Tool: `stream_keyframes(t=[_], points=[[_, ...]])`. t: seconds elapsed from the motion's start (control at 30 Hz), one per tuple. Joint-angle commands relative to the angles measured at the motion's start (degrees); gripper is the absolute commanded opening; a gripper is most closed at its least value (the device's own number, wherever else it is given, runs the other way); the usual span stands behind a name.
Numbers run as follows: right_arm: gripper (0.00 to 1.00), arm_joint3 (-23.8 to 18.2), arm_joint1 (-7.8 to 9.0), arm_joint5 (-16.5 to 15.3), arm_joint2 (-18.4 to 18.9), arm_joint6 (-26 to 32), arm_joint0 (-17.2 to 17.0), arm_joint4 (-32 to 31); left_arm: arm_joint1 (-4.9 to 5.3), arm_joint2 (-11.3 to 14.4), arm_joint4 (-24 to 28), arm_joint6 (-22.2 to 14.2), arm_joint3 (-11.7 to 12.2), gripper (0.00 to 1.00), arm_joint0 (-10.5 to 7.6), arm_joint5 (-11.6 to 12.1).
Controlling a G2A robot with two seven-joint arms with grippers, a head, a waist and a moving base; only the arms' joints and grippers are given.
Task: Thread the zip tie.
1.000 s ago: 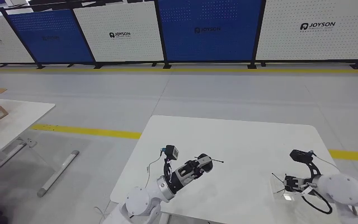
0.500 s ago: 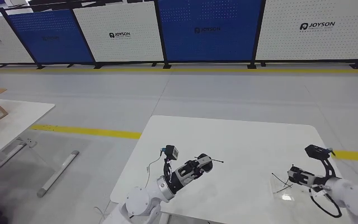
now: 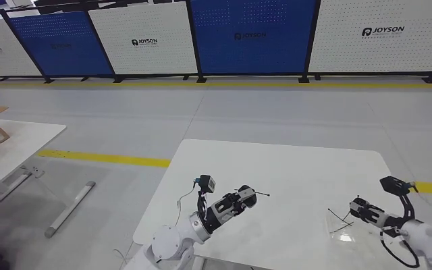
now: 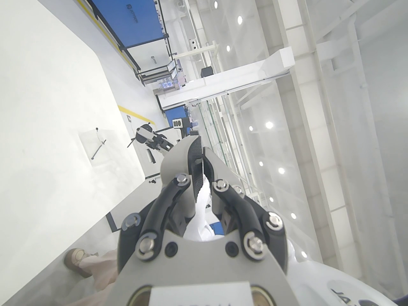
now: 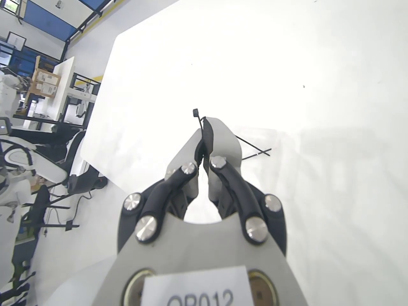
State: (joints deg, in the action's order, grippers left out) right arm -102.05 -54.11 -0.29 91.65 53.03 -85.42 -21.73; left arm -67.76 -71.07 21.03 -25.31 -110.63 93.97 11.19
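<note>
- Top view: the left gripper (image 3: 247, 196) hangs over the near-left part of the white desk (image 3: 283, 169). It is clenched on a thin black plastic zip tie (image 3: 260, 194) that sticks out to the right. The right gripper (image 3: 356, 206) is at the near right, just beside two loose crossed black zip ties (image 3: 337, 220) lying on the desk.
- Left wrist view: the left gripper's fingers are pressed together.
- Right wrist view: the right gripper is grasping a second black zip tie (image 5: 196, 113), whose head pokes past the fingertips.

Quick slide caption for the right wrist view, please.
Right gripper, jaws shut on a zip tie, near spare ties lying on the white table.
</note>
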Motion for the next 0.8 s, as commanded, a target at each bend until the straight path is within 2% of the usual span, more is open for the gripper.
stream_keyframes(t=[0.0,0.13,0.27,0.37,0.77], points=[[0.0,0.16,-0.16,-2.91,1.18,-2.69,-1.5,4.82,0.0,0.0,0.0,0.0,0.0,0.0,0.0,0.0],[0.0,-0.69,-0.47,-9.65,4.04,-8.83,-6.36,11.44,0.0,0.0,0.0,0.0,0.0,0.0,0.0,0.0],[0.0,-1.29,-0.67,-13.04,5.31,-11.35,-9.43,15.25,0.0,0.0,0.0,0.0,0.0,0.0,0.0,0.0],[0.0,-1.35,-0.89,-14.34,5.19,-11.99,-10.64,19.39,0.0,0.0,0.0,0.0,0.0,0.0,0.0,0.0],[0.0,-1.35,-0.89,-14.34,5.19,-11.99,-10.64,19.39,0.0,0.0,0.0,0.0,0.0,0.0,0.0,0.0]])
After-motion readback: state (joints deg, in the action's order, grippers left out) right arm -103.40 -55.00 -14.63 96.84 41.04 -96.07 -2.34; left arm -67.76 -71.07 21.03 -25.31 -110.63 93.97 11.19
